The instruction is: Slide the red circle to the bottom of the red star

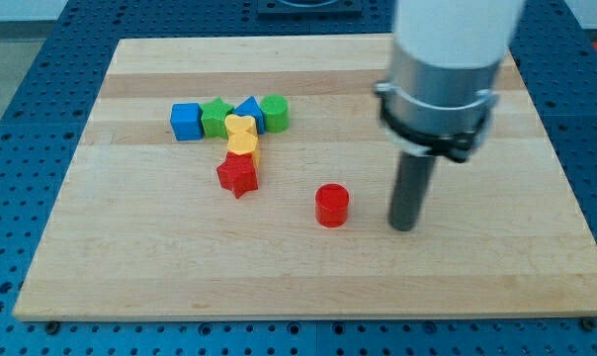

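The red circle (331,206), a short cylinder, stands near the middle of the wooden board. The red star (237,176) lies to its left and a little higher, apart from it. My tip (404,226) rests on the board to the right of the red circle, a small gap away and not touching it. The rod rises from the tip to the arm's white and grey end at the view's top right.
A cluster sits above the red star: a blue cube (186,122), a green star-like block (216,118), a blue triangle (249,109), a green cylinder (274,113), and a yellow heart-like block (241,131) over another yellow block (247,154) touching the star. The board (130,257) lies on a blue table.
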Tool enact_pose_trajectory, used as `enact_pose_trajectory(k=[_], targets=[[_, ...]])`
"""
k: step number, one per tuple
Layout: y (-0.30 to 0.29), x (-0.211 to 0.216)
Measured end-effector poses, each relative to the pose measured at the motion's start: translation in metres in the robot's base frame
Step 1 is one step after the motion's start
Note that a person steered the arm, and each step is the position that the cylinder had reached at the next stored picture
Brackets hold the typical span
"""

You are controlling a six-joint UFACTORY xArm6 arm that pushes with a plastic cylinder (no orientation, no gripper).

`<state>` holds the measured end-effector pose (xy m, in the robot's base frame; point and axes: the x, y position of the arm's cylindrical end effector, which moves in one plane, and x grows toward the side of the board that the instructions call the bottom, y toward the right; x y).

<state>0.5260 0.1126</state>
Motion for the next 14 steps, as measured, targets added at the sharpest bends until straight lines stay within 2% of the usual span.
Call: enact_pose_trajectory(k=[1,4,6,9,11,14], targets=[[0.013,-0.009],[-0.072,-0.008],[-0.041,-0.043],[-0.055,-0.013],[-0.062,-0.028],[-0.103,-0.025]])
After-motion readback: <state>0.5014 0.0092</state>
